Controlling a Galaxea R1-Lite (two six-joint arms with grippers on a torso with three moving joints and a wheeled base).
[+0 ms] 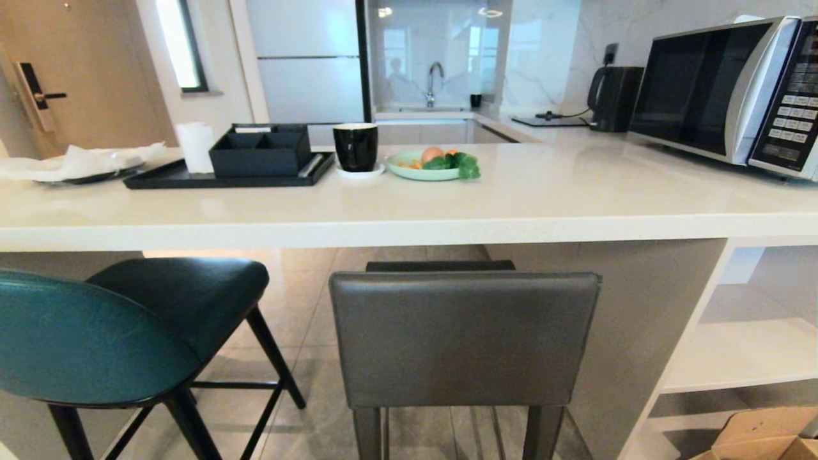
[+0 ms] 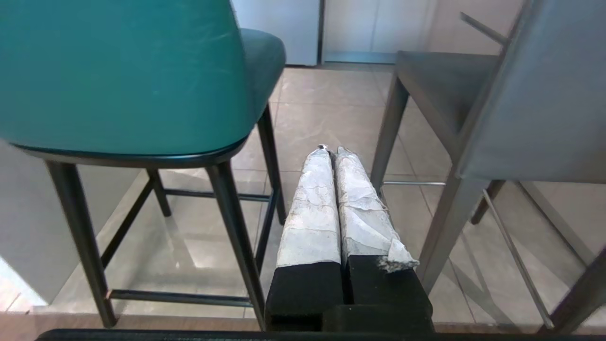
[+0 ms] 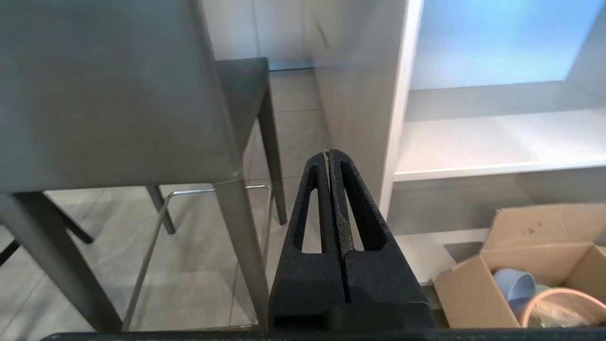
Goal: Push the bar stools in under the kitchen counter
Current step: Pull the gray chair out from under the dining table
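Two bar stools stand before the white kitchen counter [image 1: 409,220]. The teal stool [image 1: 96,338] with black legs is at the left, its seat partly under the slab. The grey square-backed stool [image 1: 463,335] is in the middle, back towards me. Neither arm shows in the head view. My left gripper [image 2: 331,150], its fingers wrapped in white tape, is shut and empty, low between the teal stool [image 2: 118,76] and the grey stool [image 2: 535,104]. My right gripper [image 3: 328,154], black, is shut and empty, between the grey stool [image 3: 109,90] and the counter's side panel [image 3: 355,71].
On the counter sit a black tray [image 1: 223,176] with an organiser, a black cup [image 1: 355,145], a plate of vegetables [image 1: 431,165], a kettle [image 1: 613,96] and a microwave [image 1: 728,89]. White shelves [image 1: 741,358] fill the counter's right end. An open cardboard box [image 3: 530,279] lies on the floor there.
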